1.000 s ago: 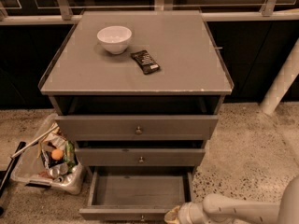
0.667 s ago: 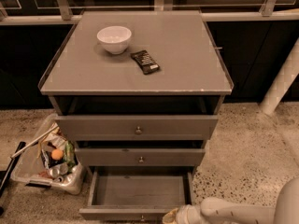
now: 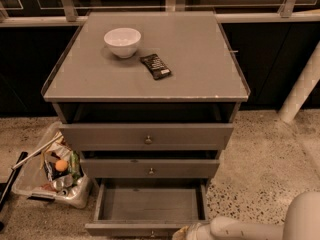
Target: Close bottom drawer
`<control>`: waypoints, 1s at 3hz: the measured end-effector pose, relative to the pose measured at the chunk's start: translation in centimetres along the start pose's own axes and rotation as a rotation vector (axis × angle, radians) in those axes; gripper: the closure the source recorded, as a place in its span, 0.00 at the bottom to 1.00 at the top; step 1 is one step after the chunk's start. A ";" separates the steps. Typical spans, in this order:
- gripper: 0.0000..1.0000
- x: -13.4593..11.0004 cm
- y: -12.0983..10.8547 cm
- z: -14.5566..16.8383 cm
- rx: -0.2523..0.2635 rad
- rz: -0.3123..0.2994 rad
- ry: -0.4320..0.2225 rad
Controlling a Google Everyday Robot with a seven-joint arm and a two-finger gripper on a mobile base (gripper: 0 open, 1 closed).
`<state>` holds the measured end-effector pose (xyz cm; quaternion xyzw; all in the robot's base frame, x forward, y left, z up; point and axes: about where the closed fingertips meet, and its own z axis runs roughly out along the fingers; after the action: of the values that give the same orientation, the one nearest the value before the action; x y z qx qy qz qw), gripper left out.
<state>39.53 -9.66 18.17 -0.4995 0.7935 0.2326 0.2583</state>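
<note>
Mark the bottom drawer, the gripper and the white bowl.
bottom drawer (image 3: 150, 204): camera view, tray floor.
gripper (image 3: 184, 232): camera view, its tip, by the drawer front's right end.
white bowl (image 3: 122, 43): camera view, outer wall.

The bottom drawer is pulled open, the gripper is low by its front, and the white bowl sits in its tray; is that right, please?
Not quite: the camera view shows the white bowl on the cabinet top, not in the tray. The bottom drawer is indeed pulled open, and the gripper is low by its front.
</note>
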 end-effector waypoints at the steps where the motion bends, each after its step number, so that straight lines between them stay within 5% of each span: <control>1: 0.81 1.2 -1.5 1.3 0.027 0.006 0.022; 3: 0.35 1.2 -1.5 1.3 0.028 0.006 0.022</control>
<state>40.70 -10.24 16.28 -0.4958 0.8011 0.2169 0.2558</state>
